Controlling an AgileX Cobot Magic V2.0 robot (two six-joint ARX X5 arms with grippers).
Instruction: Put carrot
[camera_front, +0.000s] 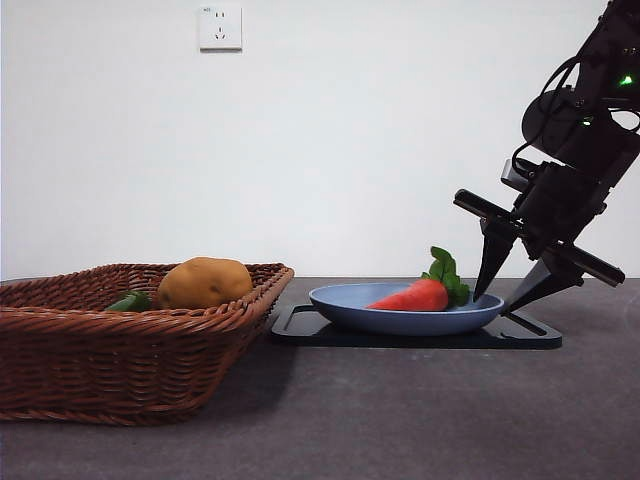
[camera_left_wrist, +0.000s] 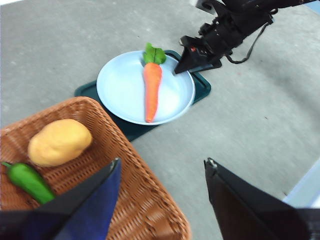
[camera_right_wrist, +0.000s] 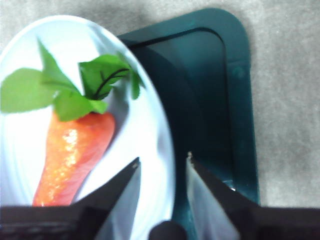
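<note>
From the front, a wicker basket (camera_front: 120, 340) sits on the bench (camera_front: 400, 410) with a potato (camera_front: 204, 282) in it and a bit of green pepper (camera_front: 130, 301) beside the potato. Next to the basket a dark tray (camera_front: 420, 333) carries a blue plate (camera_front: 400, 308), and the carrot (camera_front: 415, 296) lies in the plate, leaves toward the black arm. That arm's pincer (camera_front: 515, 288) hangs spread at the plate's rim, just past the leaves, holding nothing.

The left wrist camera looks down on the same lot: potato (camera_left_wrist: 59, 142) and pepper (camera_left_wrist: 30, 181) side by side in the basket (camera_left_wrist: 125, 165), the carrot (camera_left_wrist: 152, 90) alone in the plate (camera_left_wrist: 120, 90) on its tray (camera_left_wrist: 200, 87). The left pincer (camera_left_wrist: 162, 172) is spread and empty above the basket's edge.

The right wrist camera sits close over the plate (camera_right_wrist: 150, 125). The carrot (camera_right_wrist: 75, 155) lies inside it, and the right pincer (camera_right_wrist: 162, 165) is parted, one jaw over the plate, the other over the tray (camera_right_wrist: 220, 100).
</note>
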